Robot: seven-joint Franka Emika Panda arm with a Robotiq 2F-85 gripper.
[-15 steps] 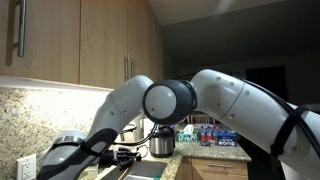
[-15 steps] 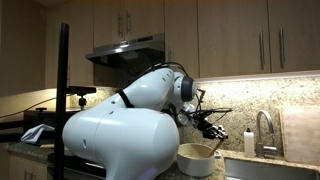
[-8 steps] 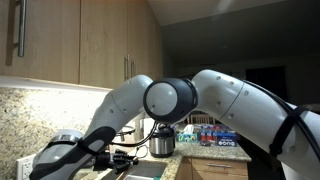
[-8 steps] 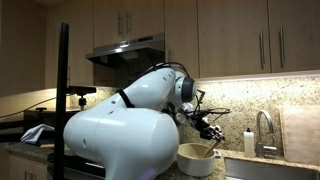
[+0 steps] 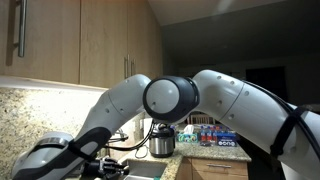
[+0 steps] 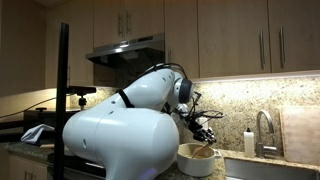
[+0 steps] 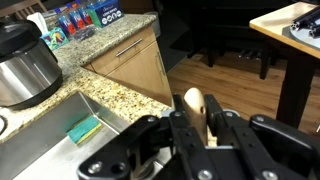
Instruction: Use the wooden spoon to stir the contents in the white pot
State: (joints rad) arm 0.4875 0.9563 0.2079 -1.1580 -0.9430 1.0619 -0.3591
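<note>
Wrist view, claw [image 7: 204, 138] clamping wooden spoon [image 7: 192, 101]

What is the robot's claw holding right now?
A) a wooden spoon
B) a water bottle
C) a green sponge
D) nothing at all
A: in the wrist view the wooden spoon sticks out from between the fingers of the gripper, which is shut on it.

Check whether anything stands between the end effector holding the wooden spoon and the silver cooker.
Nothing visible does. In the wrist view the end effector is shut on the wooden spoon; towards the silver cooker lie only the low sink, a flat green sponge in it, and granite counter.
</note>
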